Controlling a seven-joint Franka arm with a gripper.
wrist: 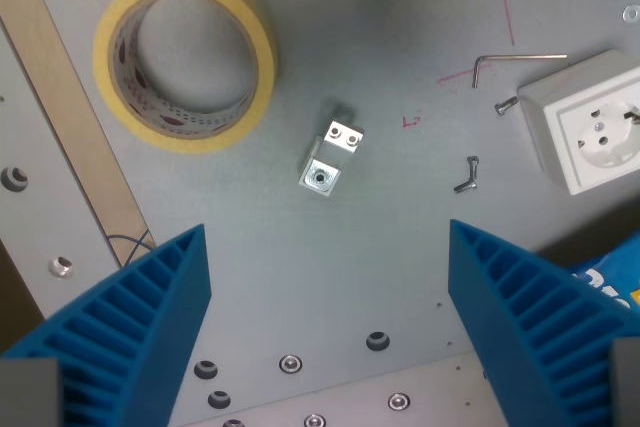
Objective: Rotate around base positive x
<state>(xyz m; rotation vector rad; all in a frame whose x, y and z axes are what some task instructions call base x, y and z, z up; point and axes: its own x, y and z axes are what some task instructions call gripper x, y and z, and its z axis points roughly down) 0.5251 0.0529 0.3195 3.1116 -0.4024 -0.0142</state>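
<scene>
The gripper (328,292) hangs with blue fingers (135,332) spread apart, empty, above a small metal bracket (331,158) beside a tape roll (185,60).

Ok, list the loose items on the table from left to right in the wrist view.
Roll of yellow tape → metal bracket → small bolt → Allen key → white socket.
</scene>
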